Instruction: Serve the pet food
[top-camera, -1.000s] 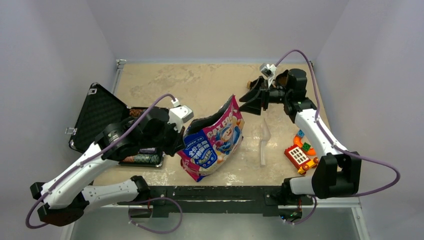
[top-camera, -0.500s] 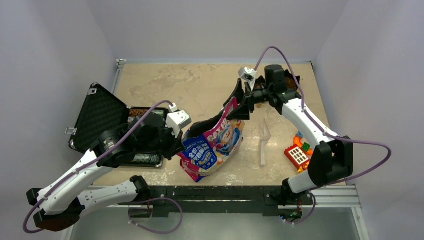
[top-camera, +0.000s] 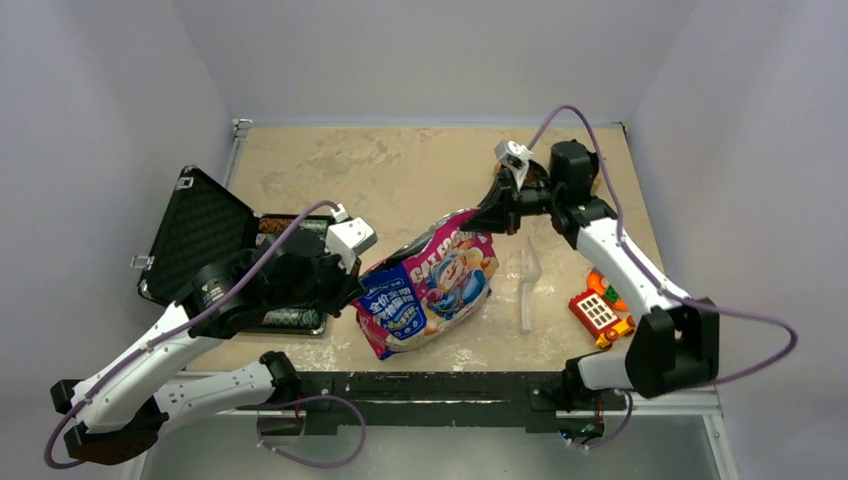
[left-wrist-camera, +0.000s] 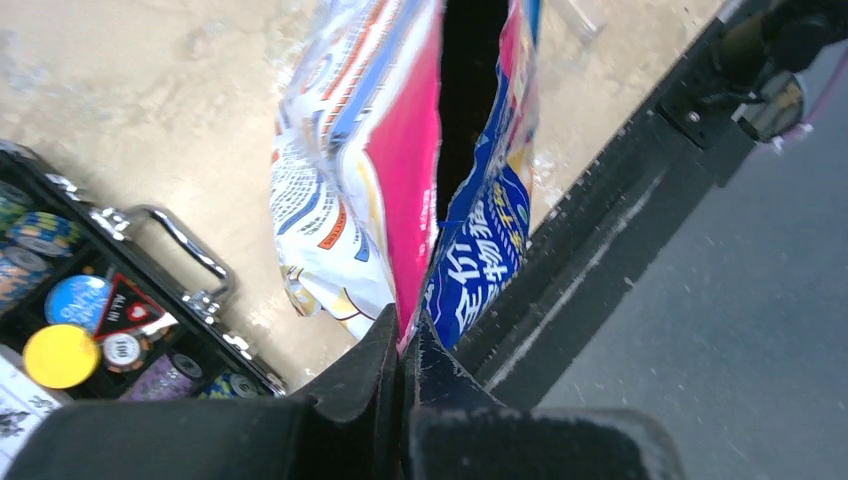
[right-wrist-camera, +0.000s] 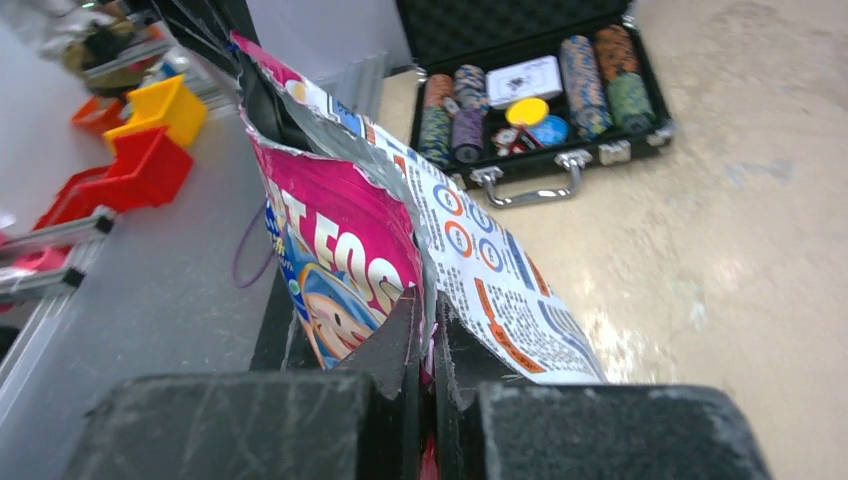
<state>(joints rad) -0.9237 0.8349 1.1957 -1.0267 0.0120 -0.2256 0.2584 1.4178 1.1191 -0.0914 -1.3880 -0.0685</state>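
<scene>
The pink, blue and white cartoon-printed foil bag (top-camera: 430, 290) lies slanted at the table's front middle, held at both ends of its torn top. My left gripper (top-camera: 357, 286) is shut on the bag's left corner (left-wrist-camera: 400, 300), its fingertips (left-wrist-camera: 390, 340) pressed on the foil. My right gripper (top-camera: 492, 217) is shut on the far right corner of the bag (right-wrist-camera: 350, 240), the foil pinched between its pads (right-wrist-camera: 405, 325). The mouth of the bag (left-wrist-camera: 462, 90) gapes dark. The pet food itself is hidden inside.
An open black case (top-camera: 205, 235) of poker chips (top-camera: 290, 318) sits at the left, also seen as the case (right-wrist-camera: 530, 90). A clear plastic scoop (top-camera: 527, 285) lies right of the bag. Toy blocks (top-camera: 600, 310) sit at the right front. The black front rail (left-wrist-camera: 620, 230) borders the table.
My right gripper swung in from the back right, reached the bag's top corner and shut on it. The bag's top has been drawn rightward and lower. The left gripper kept its hold.
</scene>
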